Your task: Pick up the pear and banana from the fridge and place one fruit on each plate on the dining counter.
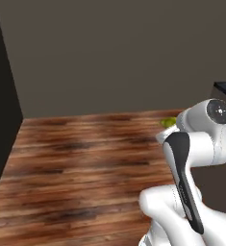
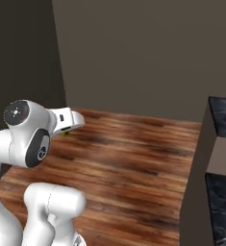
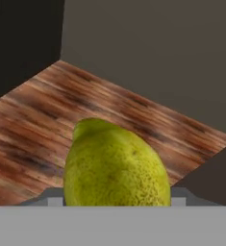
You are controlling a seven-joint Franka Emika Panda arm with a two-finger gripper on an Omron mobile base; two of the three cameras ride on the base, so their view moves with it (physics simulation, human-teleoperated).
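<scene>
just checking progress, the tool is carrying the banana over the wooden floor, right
Not quite. The fruit in the tool is the pear, roundish and yellow-green, not the banana. The hand view shows it between the fingers, with the wooden floor beyond it, so the rest holds.

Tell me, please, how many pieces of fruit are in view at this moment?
1. The pear sits between the fingers of the gripper, carried above the wooden floor; its green edge peeks past the arm in the left base view. The banana may be elsewhere.
</scene>
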